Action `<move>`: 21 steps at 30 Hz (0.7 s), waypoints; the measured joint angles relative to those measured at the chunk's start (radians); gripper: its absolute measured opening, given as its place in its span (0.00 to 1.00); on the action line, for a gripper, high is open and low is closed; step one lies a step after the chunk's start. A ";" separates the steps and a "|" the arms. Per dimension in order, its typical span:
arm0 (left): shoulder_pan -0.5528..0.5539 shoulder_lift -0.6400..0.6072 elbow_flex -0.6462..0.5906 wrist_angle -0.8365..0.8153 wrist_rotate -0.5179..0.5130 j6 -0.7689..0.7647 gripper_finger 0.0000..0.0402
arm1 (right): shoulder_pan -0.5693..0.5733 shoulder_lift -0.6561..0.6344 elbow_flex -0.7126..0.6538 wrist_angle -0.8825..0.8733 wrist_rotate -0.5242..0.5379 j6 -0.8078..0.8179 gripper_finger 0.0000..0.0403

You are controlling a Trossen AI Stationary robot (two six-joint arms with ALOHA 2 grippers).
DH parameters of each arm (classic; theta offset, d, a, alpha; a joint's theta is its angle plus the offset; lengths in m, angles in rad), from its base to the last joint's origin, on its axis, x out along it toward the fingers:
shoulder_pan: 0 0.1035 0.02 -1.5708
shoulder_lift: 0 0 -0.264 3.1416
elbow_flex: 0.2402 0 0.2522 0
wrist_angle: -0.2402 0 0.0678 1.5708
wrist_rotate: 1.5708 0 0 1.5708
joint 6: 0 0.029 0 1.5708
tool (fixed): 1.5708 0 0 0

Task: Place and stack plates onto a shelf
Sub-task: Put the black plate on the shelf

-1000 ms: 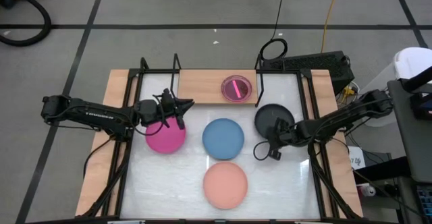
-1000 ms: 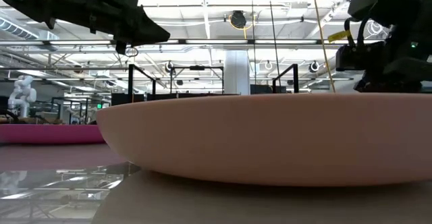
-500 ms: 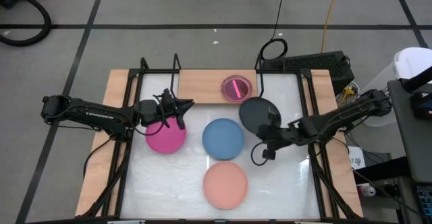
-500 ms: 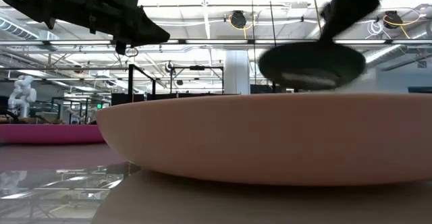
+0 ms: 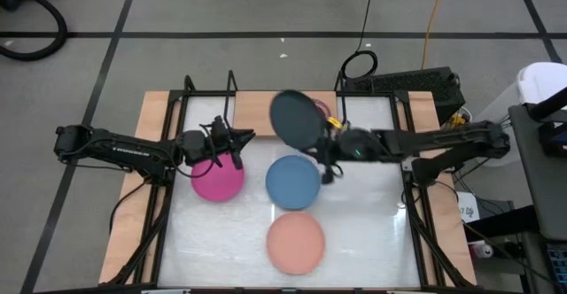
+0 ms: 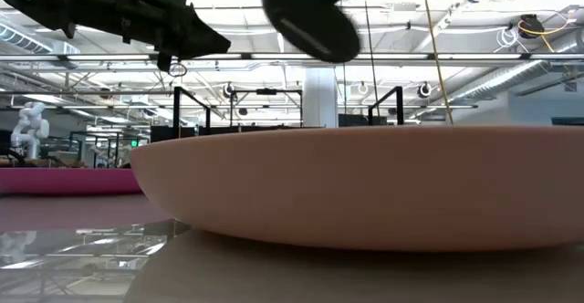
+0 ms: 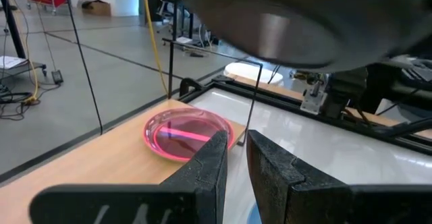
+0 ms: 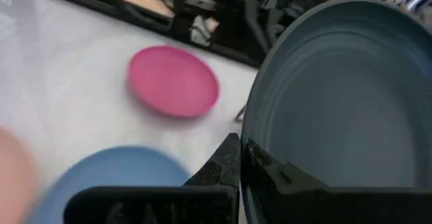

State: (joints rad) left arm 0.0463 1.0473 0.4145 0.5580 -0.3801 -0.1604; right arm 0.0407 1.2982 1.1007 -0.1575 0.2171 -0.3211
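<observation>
Your right end effector pinches the black plate by its rim, up in the air near the shelf, so next I think you lower it flat there, beside or onto the pink plate.

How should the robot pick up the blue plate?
Grip the blue plate by its thin raised rim, coming from above with one finger inside and one outside. It lies flat on the white table, so only the edge offers a hold. The right hand holds the black plate the same way.
</observation>
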 joint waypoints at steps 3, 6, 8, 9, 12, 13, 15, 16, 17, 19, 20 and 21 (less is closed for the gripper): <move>0.000 0.000 0.000 0.016 0.000 0.003 0.16 | -0.110 0.080 0.000 0.123 -0.100 -0.065 0.00; 0.000 0.000 0.000 0.019 0.000 0.026 0.16 | -0.199 0.171 0.012 0.220 -0.194 -0.092 0.00; 0.000 -0.012 0.000 -0.001 -0.005 0.042 0.16 | -0.243 0.233 0.031 0.269 -0.245 -0.109 0.00; 0.000 -0.028 0.000 -0.021 -0.017 0.048 0.16 | -0.259 0.262 0.043 0.289 -0.266 -0.114 0.00; 0.000 -0.102 0.000 -0.117 -0.088 0.051 0.16 | -0.297 0.349 0.080 0.330 -0.338 -0.137 0.00; -0.001 -0.134 0.000 -0.156 -0.112 0.047 0.16 | -0.305 0.380 0.093 0.338 -0.363 -0.144 0.00; -0.003 -0.201 0.000 -0.231 -0.155 0.034 0.16 | -0.316 0.435 0.119 0.370 -0.399 -0.150 0.00; -0.003 -0.233 0.000 -0.263 -0.171 0.027 0.16 | -0.318 0.463 0.135 0.378 -0.410 -0.158 0.00; -0.003 -0.263 0.000 -0.297 -0.176 0.023 0.16 | -0.320 0.486 0.152 0.385 -0.424 -0.166 0.00; -0.003 -0.312 0.000 -0.352 -0.185 0.017 0.16 | -0.322 0.535 0.181 0.390 -0.432 -0.181 0.00; -0.004 -0.329 0.000 -0.371 -0.188 0.009 0.16 | -0.322 0.556 0.193 0.391 -0.432 -0.188 0.00; -0.004 -0.342 0.000 -0.387 -0.189 0.002 0.16 | -0.324 0.578 0.201 0.388 -0.432 -0.197 0.00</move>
State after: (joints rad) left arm 0.0425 0.7055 0.4141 0.1714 -0.5694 -0.1587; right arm -0.2831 1.8758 1.3014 0.2309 -0.2146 -0.5182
